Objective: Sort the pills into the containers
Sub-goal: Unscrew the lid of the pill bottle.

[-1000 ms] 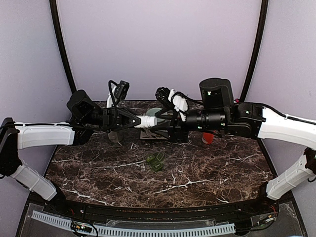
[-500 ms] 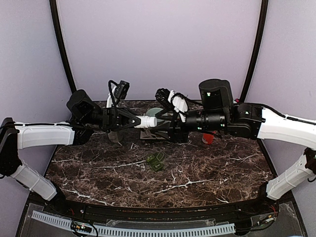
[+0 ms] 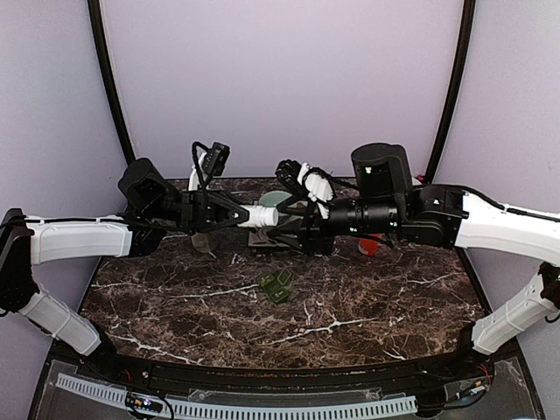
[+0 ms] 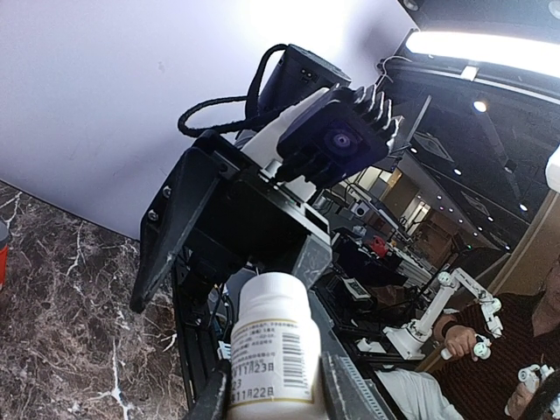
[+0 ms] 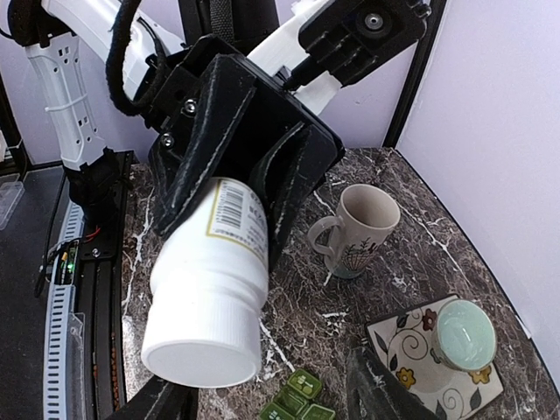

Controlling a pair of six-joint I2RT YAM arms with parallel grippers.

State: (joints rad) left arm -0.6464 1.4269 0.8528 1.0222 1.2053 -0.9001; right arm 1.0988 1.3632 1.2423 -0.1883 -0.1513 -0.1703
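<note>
"Looking down, what was biggest?"
"The dark table (image 3: 376, 306). Above it, the left gripper (image 4: 280, 389) held a white bottle (image 4: 273, 350) on its side."
"And the right gripper (image 5: 271, 395)?"
"Partly open, one finger on each side of the cap (image 5: 201, 350)."
"Where was the green pill box (image 3: 276, 284)?"
"Lying on the table, below both grippers."

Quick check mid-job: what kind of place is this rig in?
Likely a robotics lab: a marble-patterned table inside a lilac-walled booth, with other small robot arms at benches beyond.
</note>
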